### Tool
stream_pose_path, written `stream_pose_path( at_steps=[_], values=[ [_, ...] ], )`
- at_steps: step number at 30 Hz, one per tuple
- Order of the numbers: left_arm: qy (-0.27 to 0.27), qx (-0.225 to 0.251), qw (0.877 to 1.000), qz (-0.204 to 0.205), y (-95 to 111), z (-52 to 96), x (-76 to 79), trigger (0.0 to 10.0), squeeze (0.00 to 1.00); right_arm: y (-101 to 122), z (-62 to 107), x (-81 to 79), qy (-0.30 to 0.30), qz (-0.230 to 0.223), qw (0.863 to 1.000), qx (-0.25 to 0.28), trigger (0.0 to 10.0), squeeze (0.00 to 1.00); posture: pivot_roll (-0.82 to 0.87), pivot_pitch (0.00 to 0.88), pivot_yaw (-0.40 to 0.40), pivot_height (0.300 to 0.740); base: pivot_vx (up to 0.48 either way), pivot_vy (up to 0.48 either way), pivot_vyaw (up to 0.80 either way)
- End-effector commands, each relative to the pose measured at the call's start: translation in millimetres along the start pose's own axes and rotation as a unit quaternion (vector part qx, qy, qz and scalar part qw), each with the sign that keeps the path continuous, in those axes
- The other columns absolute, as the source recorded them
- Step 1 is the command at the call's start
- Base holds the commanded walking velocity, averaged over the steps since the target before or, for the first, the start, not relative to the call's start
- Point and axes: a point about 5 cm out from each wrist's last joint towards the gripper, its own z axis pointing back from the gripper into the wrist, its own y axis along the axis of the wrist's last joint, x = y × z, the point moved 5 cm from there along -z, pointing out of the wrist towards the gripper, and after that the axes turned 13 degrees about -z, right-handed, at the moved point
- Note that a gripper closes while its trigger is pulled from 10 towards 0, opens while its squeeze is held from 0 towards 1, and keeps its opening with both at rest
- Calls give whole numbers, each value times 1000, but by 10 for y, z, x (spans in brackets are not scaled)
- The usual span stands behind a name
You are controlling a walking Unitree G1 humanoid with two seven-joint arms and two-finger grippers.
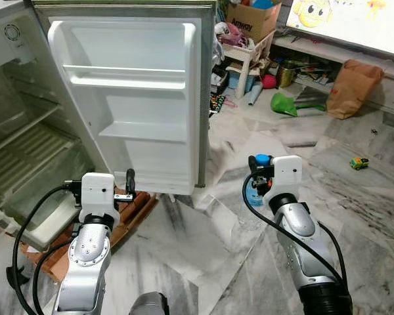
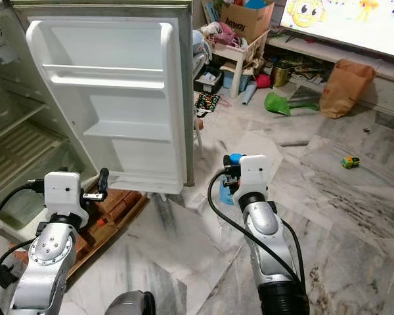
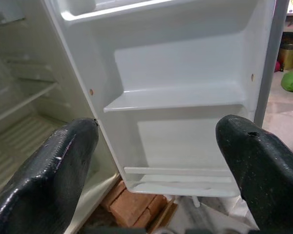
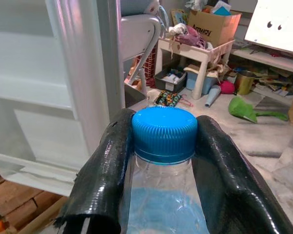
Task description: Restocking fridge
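The fridge stands open at the left, and its white door (image 1: 128, 98) with bare door shelves swings out ahead of me. Wire shelves show in the fridge cavity (image 1: 20, 144). My left gripper (image 1: 127, 189) hangs open and holds nothing, low in front of the door's bottom shelf (image 3: 180, 178). My right gripper (image 1: 259, 172) is shut on a clear bottle (image 4: 163, 146) with a blue cap (image 1: 262, 159). It holds the bottle upright by the neck, to the right of the door's edge and above the marble floor.
Red bricks (image 1: 128, 213) prop the fridge base. Behind the door lie a white stool (image 1: 246, 56), a cardboard box (image 1: 253, 20), a green bag (image 1: 285, 104) and a brown paper bag (image 1: 354, 85). A toy car (image 1: 358, 163) sits on the floor at right.
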Motion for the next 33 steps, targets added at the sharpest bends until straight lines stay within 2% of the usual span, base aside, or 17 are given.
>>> stream_pose_path(
  at_steps=[1, 10, 19, 26, 30, 33],
  values=[
    [2, -2, 1000, -4, 14, -6, -12, 10000, 0, 106, -31, -17, 7, -1, 1000, 19, 10000, 0, 82, 95, 28, 740, 0, 296, 0],
    [-23, -6, 1000, -1, 18, -25, 48, 10000, 0, 125, -74, -4, 6, 17, 1000, 24, 10000, 0, 84, 101, 35, 740, 0, 480, 0],
    [-43, 11, 999, -1, 129, -49, 161, 10000, 0, 120, -87, -36, 12, 16, 999, 25, 10000, 0, 85, 103, 44, 740, 0, 480, 0],
    [-33, 14, 999, -13, 128, -59, 129, 10000, 0, 127, -98, -39, 14, 16, 999, 28, 10000, 0, 85, 105, 41, 740, 0, 480, 0],
    [-30, 17, 999, -3, 142, -57, 125, 10000, 0, 133, -111, -39, 19, 15, 999, 28, 10000, 0, 90, 104, 33, 740, 0, 480, 0],
    [-19, 26, 999, -14, 168, -50, 94, 10000, 0, 140, -117, -44, 21, 17, 999, 29, 10000, 0, 91, 104, 28, 740, 0, 480, 0]
  ],
)
